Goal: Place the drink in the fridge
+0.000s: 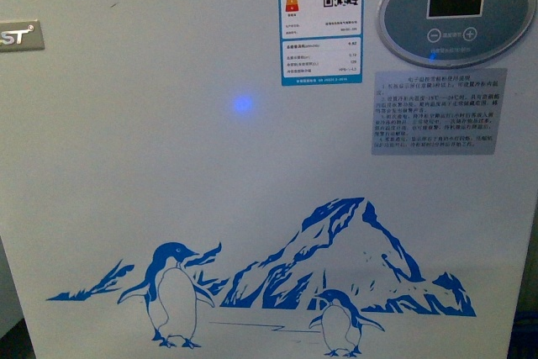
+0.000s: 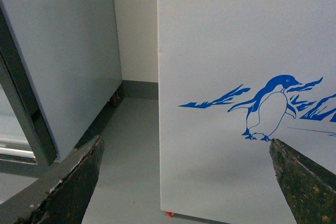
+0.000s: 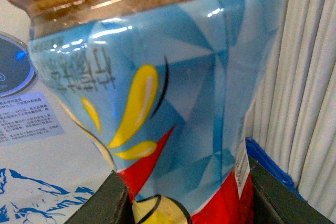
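The fridge point(image 1: 168, 166) fills the front view: a white front wall with a blue penguin-and-mountain picture, labels and an oval control panel point(image 1: 456, 11). Neither gripper shows there. In the left wrist view the fridge's white side point(image 2: 226, 51) with a penguin stands close ahead; my left gripper point(image 2: 186, 182) is open and empty, low near the floor. In the right wrist view my right gripper point(image 3: 184, 203) is shut on the drink point(image 3: 178, 93), a clear bottle of amber liquid with a blue, yellow and red label, beside the fridge front point(image 3: 31, 156).
A tall grey-white cabinet point(image 2: 58, 61) stands next to the fridge, with a strip of grey floor point(image 2: 131, 150) between them. A white pleated curtain point(image 3: 310, 77) and a blue edge point(image 3: 268, 158) lie behind the drink.
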`<state>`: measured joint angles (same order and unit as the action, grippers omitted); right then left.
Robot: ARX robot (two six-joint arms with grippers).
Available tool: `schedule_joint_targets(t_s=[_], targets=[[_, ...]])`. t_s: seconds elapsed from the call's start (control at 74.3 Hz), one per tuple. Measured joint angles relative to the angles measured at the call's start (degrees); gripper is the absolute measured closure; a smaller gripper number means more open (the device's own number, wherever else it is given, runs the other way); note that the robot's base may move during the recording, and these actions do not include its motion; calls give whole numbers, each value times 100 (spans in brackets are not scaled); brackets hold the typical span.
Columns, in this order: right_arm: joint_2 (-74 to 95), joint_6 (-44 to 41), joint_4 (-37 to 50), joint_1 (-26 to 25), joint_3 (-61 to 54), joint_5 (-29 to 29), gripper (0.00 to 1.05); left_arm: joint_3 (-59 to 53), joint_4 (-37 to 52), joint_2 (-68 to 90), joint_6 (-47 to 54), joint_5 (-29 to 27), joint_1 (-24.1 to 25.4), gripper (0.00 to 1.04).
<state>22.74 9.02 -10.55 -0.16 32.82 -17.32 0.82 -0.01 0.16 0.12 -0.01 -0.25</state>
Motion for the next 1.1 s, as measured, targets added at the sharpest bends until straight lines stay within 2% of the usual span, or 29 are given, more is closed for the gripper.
schedule_joint_targets(t_s=[0.256, 1.104], targets=[[-83, 50, 256, -22, -103, 212, 64, 0, 0, 0, 0, 0, 0, 8], [-157, 70, 269, -11, -297, 151, 64, 0, 0, -2, 0, 0, 0, 8]])
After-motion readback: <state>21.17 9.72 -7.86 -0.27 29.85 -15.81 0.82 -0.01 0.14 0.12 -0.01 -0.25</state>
